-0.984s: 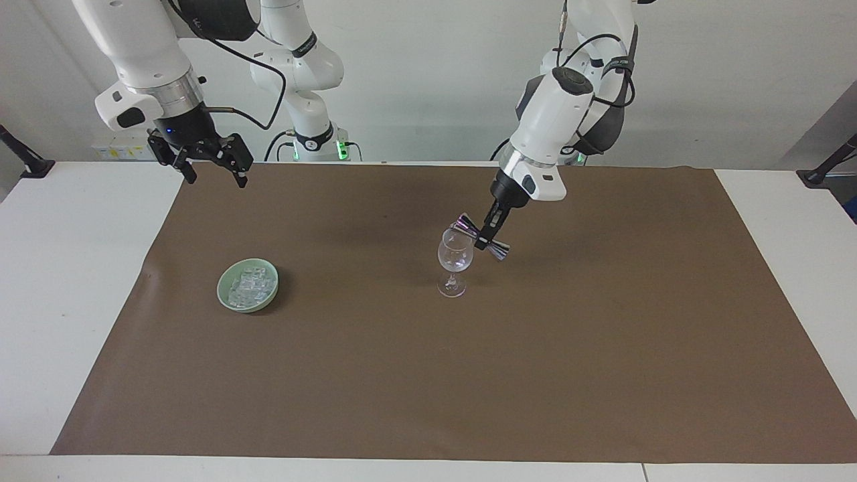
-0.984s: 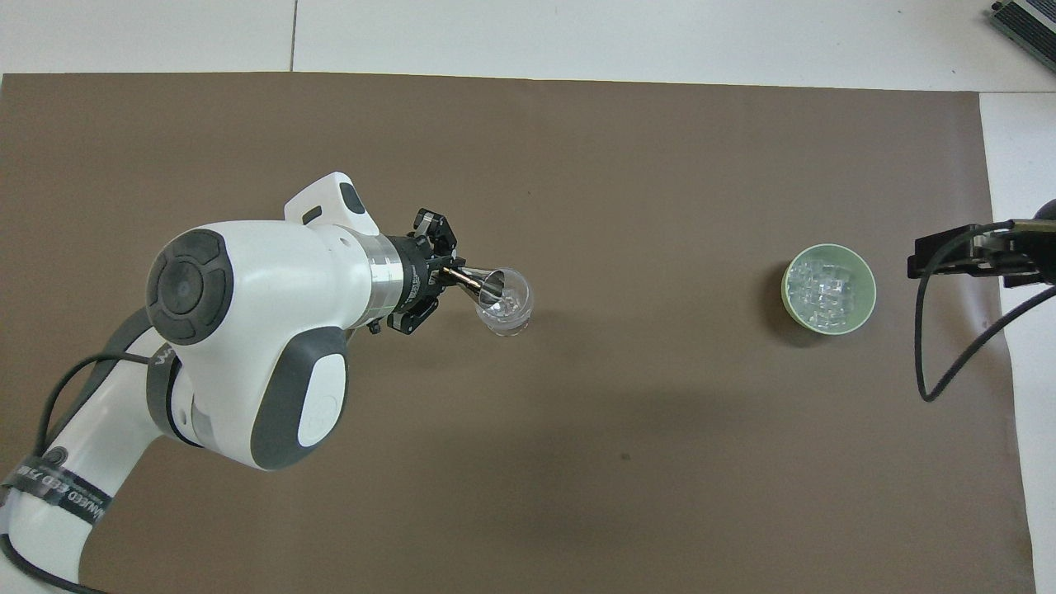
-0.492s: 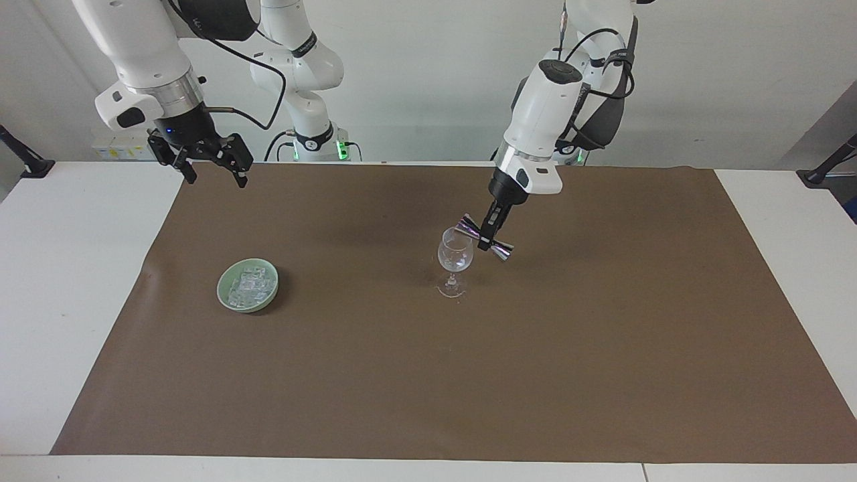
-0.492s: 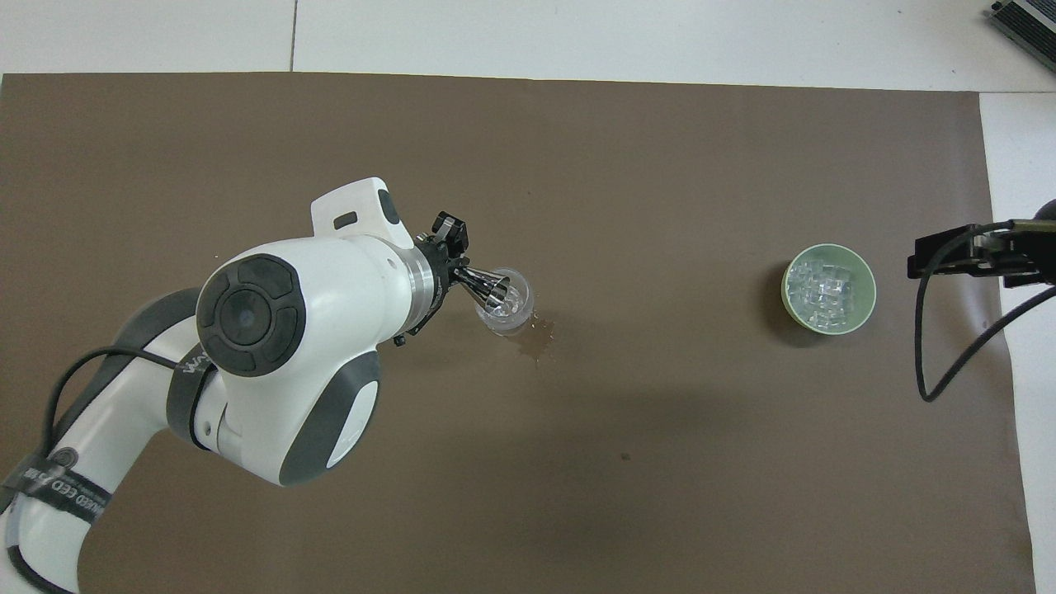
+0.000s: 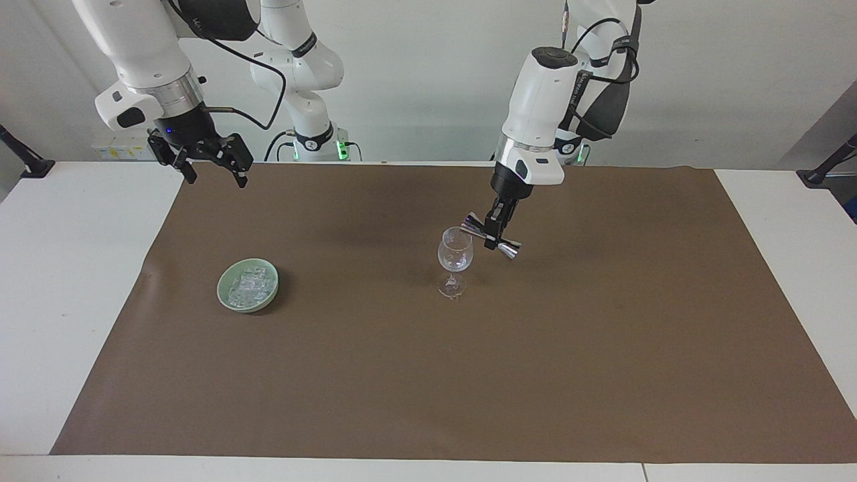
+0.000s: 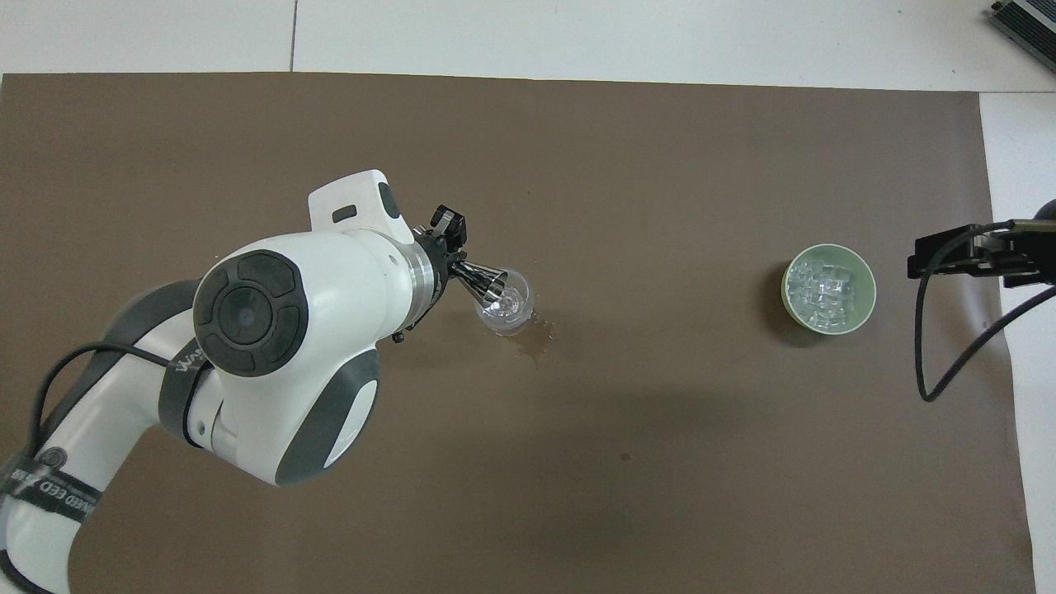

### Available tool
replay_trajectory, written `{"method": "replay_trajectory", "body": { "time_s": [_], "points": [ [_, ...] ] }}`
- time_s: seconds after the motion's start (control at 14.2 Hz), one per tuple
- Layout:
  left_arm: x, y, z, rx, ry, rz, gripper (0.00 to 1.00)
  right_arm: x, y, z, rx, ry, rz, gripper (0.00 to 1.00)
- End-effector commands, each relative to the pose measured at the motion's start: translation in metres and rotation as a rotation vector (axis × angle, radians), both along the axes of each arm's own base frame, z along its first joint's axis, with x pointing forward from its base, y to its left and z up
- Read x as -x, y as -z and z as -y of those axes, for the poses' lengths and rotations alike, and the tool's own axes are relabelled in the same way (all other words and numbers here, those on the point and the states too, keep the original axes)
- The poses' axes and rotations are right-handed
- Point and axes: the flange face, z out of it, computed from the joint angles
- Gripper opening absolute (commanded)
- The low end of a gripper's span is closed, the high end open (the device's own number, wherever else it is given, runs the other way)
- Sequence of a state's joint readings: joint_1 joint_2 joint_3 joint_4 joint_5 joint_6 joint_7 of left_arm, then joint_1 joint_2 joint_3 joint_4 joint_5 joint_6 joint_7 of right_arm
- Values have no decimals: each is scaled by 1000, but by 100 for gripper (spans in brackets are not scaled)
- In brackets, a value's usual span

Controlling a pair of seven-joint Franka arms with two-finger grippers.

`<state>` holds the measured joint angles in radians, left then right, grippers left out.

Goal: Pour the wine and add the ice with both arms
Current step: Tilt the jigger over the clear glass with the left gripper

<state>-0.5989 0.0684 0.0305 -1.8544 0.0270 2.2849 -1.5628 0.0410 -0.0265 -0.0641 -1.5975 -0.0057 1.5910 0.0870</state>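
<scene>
A white table [image 5: 80, 281] carried a brown mat [image 5: 602, 348] that covered most of its top. The left arm [image 5: 546, 100] reached down over the middle of the mat, and its gripper [image 5: 496, 229] was clamped on the waist of a steel jigger [image 5: 491, 235], held tilted with one mouth at the rim of the glass [image 5: 455, 258]. The right arm [image 5: 144, 60] waited over the mat's corner at its own end of the table, its gripper [image 5: 213, 171] hanging with fingers spread wide and nothing between them. A green bowl [image 5: 224, 294] sat on the mat toward the right arm's end, well apart from the glass, with the ice [image 5: 249, 286] heaped in it. A small wet stain [image 6: 536, 340] lay on the mat just beside the glass foot
</scene>
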Motion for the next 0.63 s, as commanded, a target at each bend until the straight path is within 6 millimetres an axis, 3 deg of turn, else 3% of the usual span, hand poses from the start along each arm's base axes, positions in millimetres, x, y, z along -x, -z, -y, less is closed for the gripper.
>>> {"method": "replay_trajectory", "body": {
  "time_s": [0.0,0.56],
  "points": [
    [-8,-12,6,-55,-22,5,0,6,0,1,-26,-24,15,100],
    [-14,-33,16,-166,-4,45,0,10,6,2,-27,-24,2,100]
  ]
}}
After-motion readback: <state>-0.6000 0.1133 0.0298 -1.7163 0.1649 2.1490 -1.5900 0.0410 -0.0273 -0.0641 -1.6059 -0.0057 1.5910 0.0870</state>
